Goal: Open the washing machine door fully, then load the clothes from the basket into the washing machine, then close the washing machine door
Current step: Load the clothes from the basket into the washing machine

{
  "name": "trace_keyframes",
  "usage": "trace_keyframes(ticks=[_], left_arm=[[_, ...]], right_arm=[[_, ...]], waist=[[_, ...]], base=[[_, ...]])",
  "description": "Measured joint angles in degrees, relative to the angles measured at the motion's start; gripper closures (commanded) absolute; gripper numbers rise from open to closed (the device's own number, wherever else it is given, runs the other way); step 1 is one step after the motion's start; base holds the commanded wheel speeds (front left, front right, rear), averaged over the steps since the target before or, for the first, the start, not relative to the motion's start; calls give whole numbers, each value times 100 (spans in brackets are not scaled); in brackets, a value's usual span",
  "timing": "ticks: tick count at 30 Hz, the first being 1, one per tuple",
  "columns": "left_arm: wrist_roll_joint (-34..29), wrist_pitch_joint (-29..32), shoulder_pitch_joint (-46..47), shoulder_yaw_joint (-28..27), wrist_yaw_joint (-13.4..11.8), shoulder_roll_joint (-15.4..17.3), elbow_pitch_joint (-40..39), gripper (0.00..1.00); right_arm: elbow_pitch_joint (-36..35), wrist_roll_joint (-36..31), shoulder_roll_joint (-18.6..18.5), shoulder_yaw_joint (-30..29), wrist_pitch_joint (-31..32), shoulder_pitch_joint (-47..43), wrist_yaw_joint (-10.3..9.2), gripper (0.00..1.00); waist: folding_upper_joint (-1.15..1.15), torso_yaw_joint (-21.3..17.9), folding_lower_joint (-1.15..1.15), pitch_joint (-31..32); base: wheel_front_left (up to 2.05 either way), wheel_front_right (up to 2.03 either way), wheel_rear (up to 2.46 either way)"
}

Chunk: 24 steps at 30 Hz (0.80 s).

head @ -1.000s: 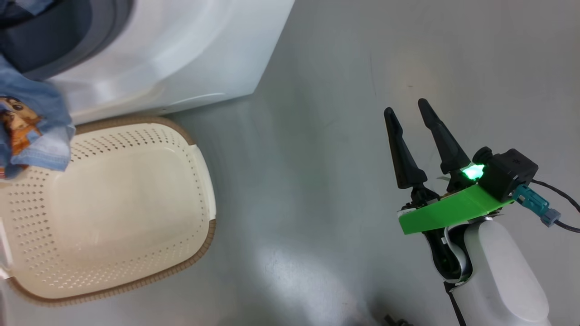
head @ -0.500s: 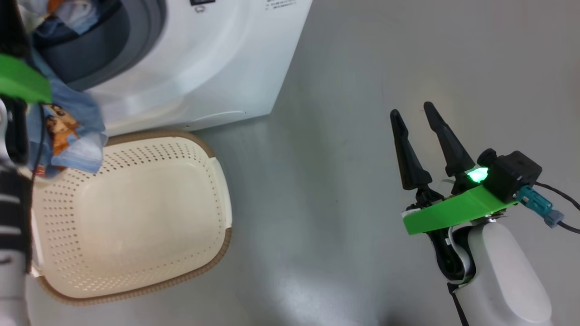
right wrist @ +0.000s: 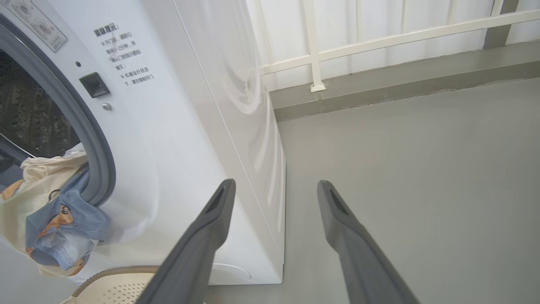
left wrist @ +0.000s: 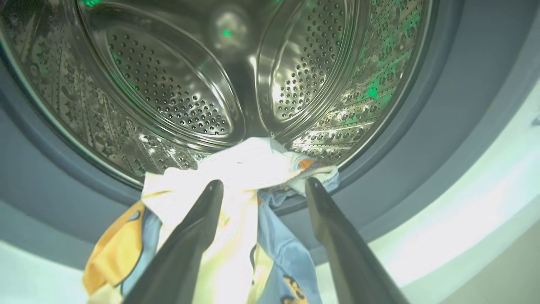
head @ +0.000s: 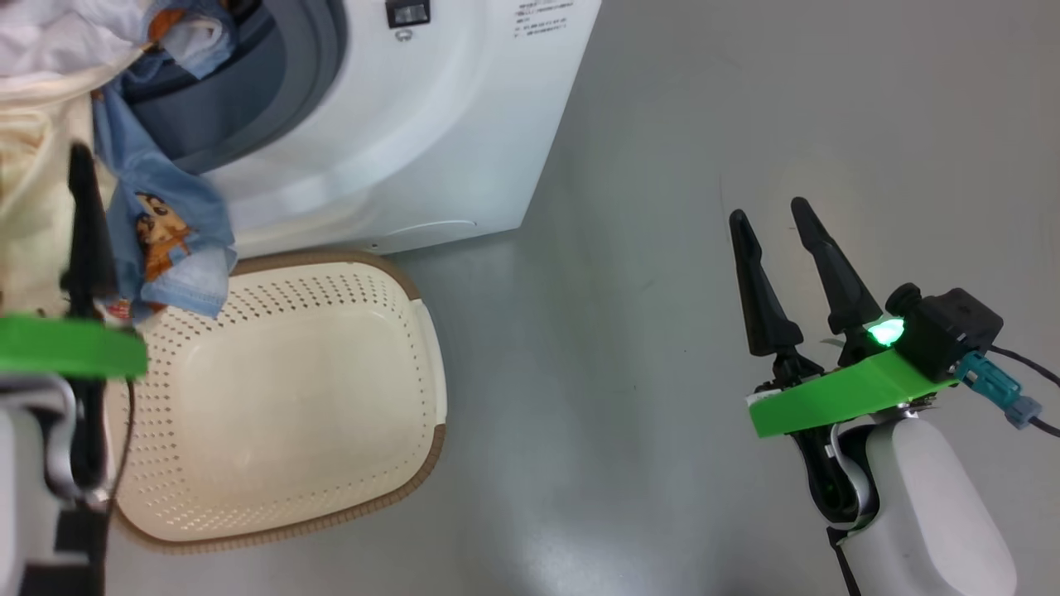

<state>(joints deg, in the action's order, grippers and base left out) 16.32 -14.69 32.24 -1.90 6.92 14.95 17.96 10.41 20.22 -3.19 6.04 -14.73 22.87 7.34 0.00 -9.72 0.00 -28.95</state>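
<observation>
The white washing machine (head: 431,132) stands at the upper left with its opening bare; its door is out of view. The clothes (head: 170,240), denim with cartoon prints and cream cloth, hang out over the grey seal (head: 306,83) and down the machine's front. In the left wrist view my left gripper (left wrist: 261,185) is open before the steel drum (left wrist: 168,93), with the clothes (left wrist: 244,164) lying on the lip between and below its fingers. One left finger (head: 83,223) shows beside the hanging denim. The cream basket (head: 281,397) below holds nothing. My right gripper (head: 778,240) is open over the floor, far right.
Grey floor (head: 621,248) spreads right of the machine and basket. A white railing (right wrist: 312,55) on a low kerb runs behind the machine's right side. A cable (head: 1006,397) trails from my right wrist.
The head camera has shifted, sliding the scene right and down. My left gripper has drawn back from the opening, leaving the clothes draped over the seal. The right gripper is unmoved.
</observation>
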Motion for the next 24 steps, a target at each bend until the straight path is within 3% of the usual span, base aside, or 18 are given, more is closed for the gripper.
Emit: trace_keyframes(ticks=[13,24], left_arm=[[32,0,-1727,-402,16,-542,-776,0],[3,0,-1970,-579,18,-691,-880,0]], right_arm=[[-12,-46,0,-7,0,-168,0,0],[-16,-101,-1,15,0,-190,0,0]], waist=[[0,136,0,283],[0,216,0,353]], base=[[0,0,0],[0,0,0]])
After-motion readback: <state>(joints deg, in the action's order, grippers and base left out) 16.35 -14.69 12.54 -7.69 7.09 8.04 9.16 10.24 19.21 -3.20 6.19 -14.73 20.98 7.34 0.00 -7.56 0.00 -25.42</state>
